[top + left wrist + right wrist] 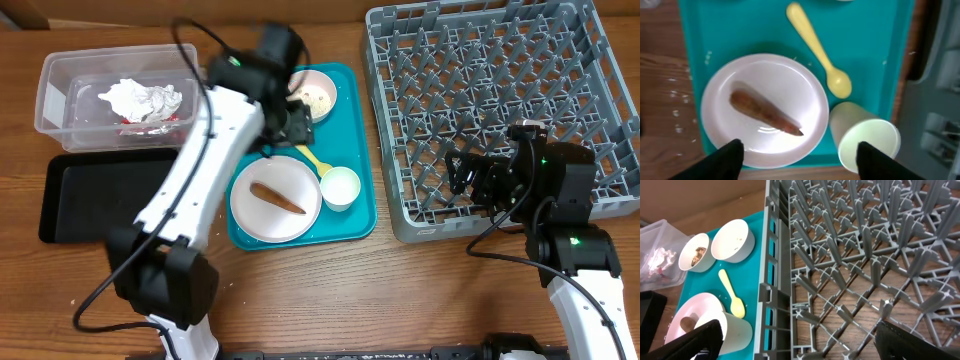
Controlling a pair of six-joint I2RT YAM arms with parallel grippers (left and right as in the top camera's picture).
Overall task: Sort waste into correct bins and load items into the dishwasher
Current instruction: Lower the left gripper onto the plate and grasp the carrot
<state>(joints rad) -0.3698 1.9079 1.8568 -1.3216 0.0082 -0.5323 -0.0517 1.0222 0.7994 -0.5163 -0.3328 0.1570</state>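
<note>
My left gripper (284, 116) (800, 150) is open and empty above the teal tray. Below it, the round white plate (250, 210) (765, 80) holds a thin orange-brown stick (278, 198) (765, 112). Next to the plate are a yellow spoon (312, 160) (817, 47) and a small white cup (340, 187) (867, 137) standing upright. A bowl (320, 92) (695, 252) with brown scraps sits at the tray's back. A second white bowl (732, 240) stands beside it. My right gripper (470, 180) (797, 330) is open and empty over the front-left of the grey dish rack (480, 90) (850, 255).
The teal tray (352, 120) (695, 30) lies between the rack and the bins. The clear tub (55, 95) at the back left holds a crumpled white napkin (140, 98) and a red wrapper (150, 122). The black tray (85, 200) lies in front of it.
</note>
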